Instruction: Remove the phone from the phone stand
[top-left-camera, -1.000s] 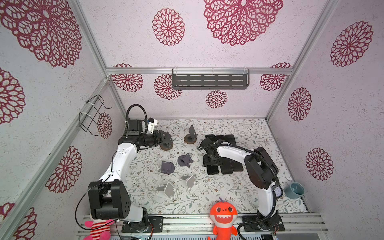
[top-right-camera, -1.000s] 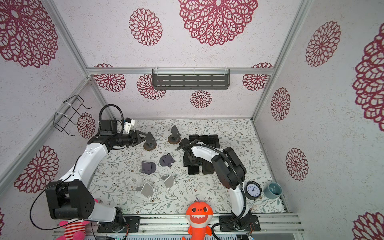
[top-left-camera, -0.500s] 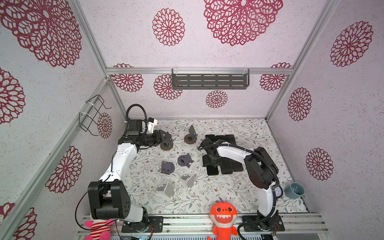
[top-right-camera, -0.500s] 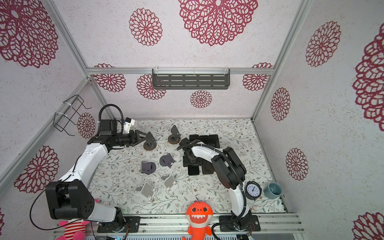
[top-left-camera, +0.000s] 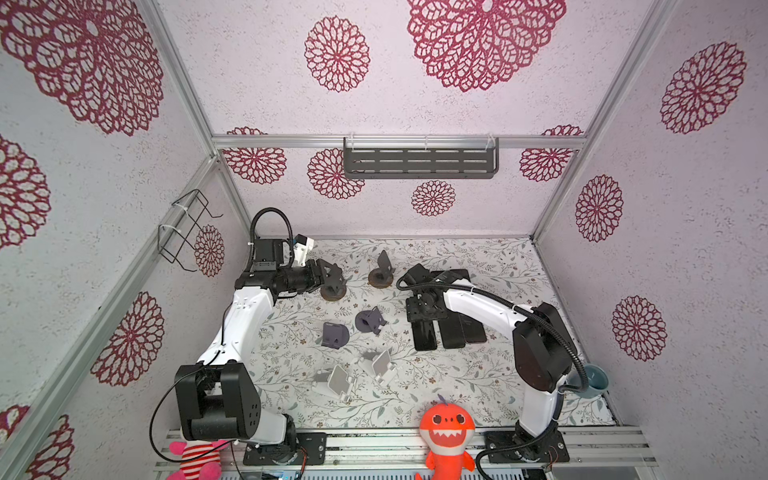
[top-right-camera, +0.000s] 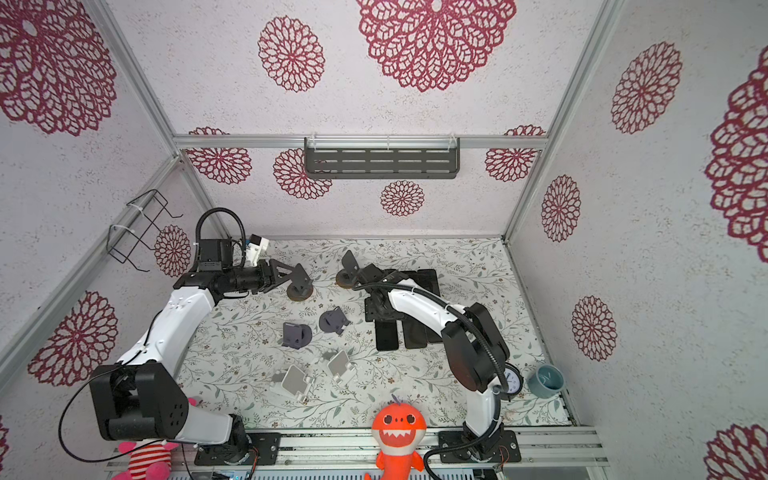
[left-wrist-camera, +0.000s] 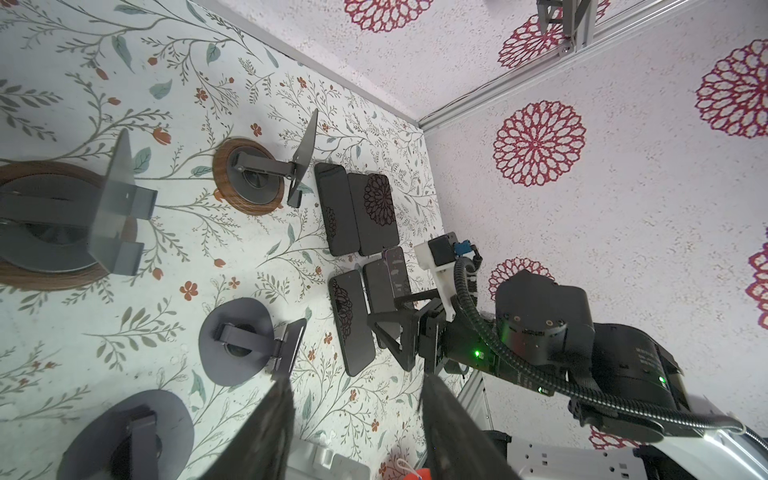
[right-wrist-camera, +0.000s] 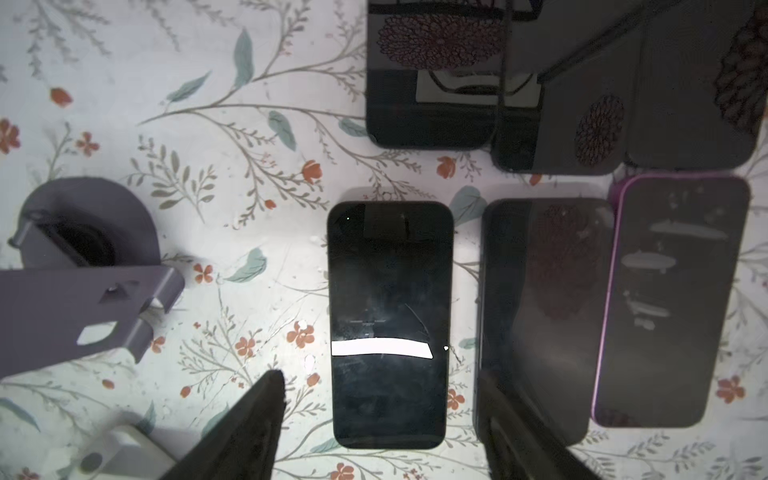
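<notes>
While the black phone (right-wrist-camera: 388, 324) lies flat on the worktop (right-wrist-camera: 249, 166) among other phones (right-wrist-camera: 544, 316), apart from the empty purple phone stand (right-wrist-camera: 83, 299), the right gripper (right-wrist-camera: 380, 376) hovers over it, jaws wide and holding nothing, so removal looks done but the gripper has yet to close on the phone and shift it.

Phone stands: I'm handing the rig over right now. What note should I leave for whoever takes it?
Left gripper: open, empty, next to a wood-based stand.
Right gripper: open around a phone lying flat on the table, not gripping it.
Five other phones lie flat beside it.
Done: no stand in view holds a phone.
To do: probably close the right gripper on its phone and shift it, then pull both grippers back.
</notes>
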